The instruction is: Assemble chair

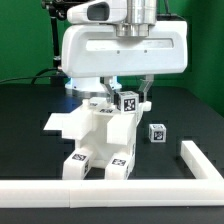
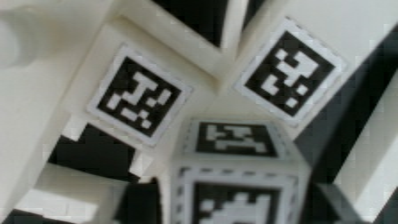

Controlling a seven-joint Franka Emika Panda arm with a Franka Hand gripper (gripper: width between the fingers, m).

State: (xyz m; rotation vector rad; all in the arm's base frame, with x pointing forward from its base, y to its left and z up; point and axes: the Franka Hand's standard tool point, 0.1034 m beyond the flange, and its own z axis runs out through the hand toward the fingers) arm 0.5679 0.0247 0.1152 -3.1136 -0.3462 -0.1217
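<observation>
The partly joined chair (image 1: 100, 135) stands mid-table, a white blocky body with square tags low on its front. On top of it sits a small tagged chair piece (image 1: 127, 100). My gripper (image 1: 127, 104) comes straight down over that piece, one dark finger on each side. In the wrist view the same piece (image 2: 237, 140) fills the space between the fingers (image 2: 153, 196), whose inner faces lie against its sides; the gripper (image 2: 240, 205) is closing on it. Two larger tagged chair faces (image 2: 137, 92) rise beyond it. A loose small tagged cube lies toward the exterior view's right.
The long white L-shaped border rail (image 1: 110, 190) runs along the front and turns up at the exterior view's right. A flat white part (image 1: 60, 123) lies on the chair's left. The table is black, with a green wall behind it.
</observation>
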